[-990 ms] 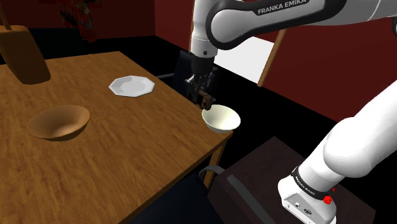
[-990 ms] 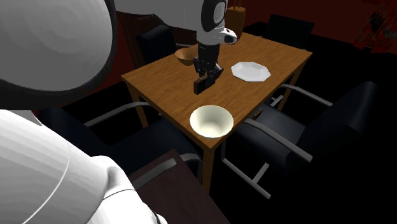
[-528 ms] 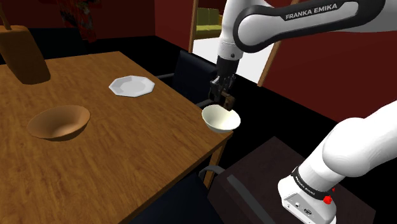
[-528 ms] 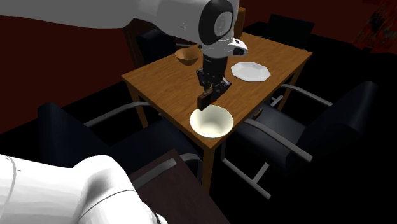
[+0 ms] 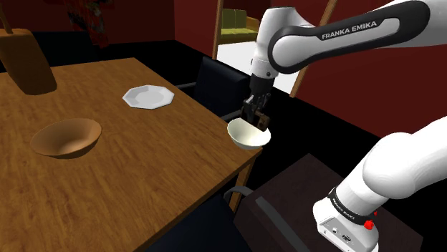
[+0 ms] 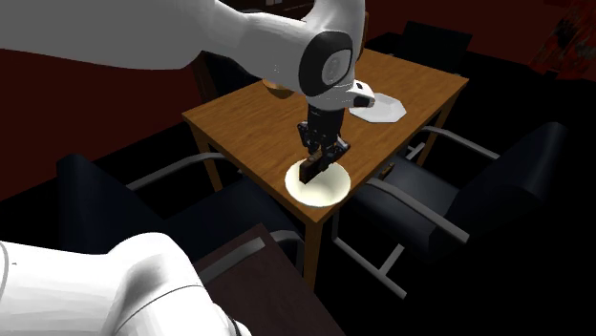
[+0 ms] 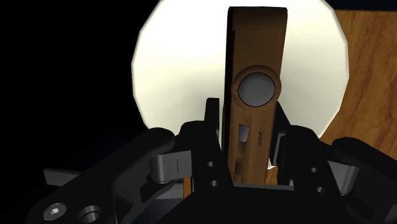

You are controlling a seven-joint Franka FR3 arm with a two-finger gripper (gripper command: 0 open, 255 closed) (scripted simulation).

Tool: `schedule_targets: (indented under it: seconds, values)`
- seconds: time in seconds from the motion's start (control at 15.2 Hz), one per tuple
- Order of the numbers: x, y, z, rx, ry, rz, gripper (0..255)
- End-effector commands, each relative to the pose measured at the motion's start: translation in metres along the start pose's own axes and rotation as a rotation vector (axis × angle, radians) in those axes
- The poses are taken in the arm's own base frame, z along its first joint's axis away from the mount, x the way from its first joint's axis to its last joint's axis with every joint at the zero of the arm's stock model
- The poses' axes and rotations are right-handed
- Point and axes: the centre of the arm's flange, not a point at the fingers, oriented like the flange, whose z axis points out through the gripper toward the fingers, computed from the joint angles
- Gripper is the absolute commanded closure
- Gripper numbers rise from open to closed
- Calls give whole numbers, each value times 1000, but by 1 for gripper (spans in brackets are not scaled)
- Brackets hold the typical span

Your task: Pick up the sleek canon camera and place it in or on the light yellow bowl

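The camera [image 7: 256, 89] is a slim brown slab with a round grey lens, and it stands on end between my fingers. My gripper [image 7: 249, 137] is shut on its lower part. The pale cream bowl [image 7: 184, 70] lies directly beneath the camera. In the shoulder view the gripper [image 5: 256, 116] hangs just over the bowl [image 5: 243, 137], which sits at the corner of the wooden table [image 5: 143, 165]. In the second exterior view the camera [image 6: 309, 172] hangs inside the rim of the bowl [image 6: 329, 191]; I cannot tell whether it touches the bottom.
A brown bowl [image 5: 66, 137] and a white plate [image 5: 147, 96] sit farther in on the table, with a tall wooden object [image 5: 25, 61] at the back. Black armchairs [image 6: 449, 200] stand around the table. The dark stand [image 5: 301, 207] is below the bowl's corner.
The gripper has carried the camera from above the table's edge toward the shoulder view's right and down, until it is over the bowl.
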Motion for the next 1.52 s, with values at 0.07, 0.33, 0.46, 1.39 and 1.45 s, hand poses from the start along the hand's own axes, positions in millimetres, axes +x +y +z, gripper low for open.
schedule_targets:
  seconds: [0.07, 0.33, 0.46, 1.39, 1.45]
  values:
    - [1, 0, 15, 0, 1, 0, 255]
    - [2, 0, 36, 0, 1, 0, 255]
    - [2, 0, 38, 0, 1, 0, 255]
    - [2, 0, 12, 0, 1, 0, 0]
    - [2, 0, -1, 0, 1, 0, 0]
